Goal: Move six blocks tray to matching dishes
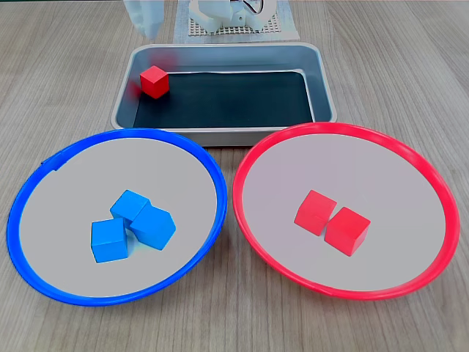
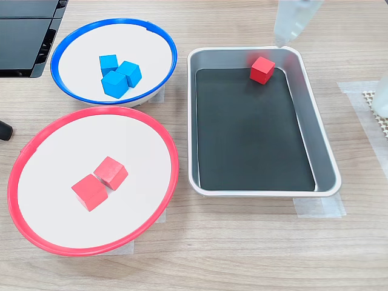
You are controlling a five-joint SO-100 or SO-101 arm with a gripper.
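A pale wood-grain tabletop (image 1: 66, 88) carries everything here, with strips of clear tape showing under the tray's corner in a fixed view.

The silver tray (image 1: 322, 81) sits behind the two dishes in a fixed view, and to their right in the other fixed view (image 2: 321, 139). On its black floor one red block (image 1: 154, 81) rests in a corner, close against the walls; it is the far left corner in one fixed view and the far right corner in the other (image 2: 262, 70).

The blue-rimmed dish (image 1: 44, 165) holds three blue blocks (image 1: 133, 226) bunched together near its middle, touching one another, one tilted against its neighbours. The same cluster shows in the other fixed view (image 2: 118, 74), inside the dish (image 2: 159, 39).

The red-rimmed dish (image 1: 440, 191) holds two red blocks (image 1: 333, 222) side by side and touching, a little off centre. In the other fixed view the pair (image 2: 100, 183) lies in the dish (image 2: 27, 148) nearest the camera.

A blurred whitish claw (image 1: 149, 20) hangs just beyond the tray's corner, above and near the lone red block, also seen in the other fixed view (image 2: 291, 21). I cannot tell whether its fingers are spread or pressed together.
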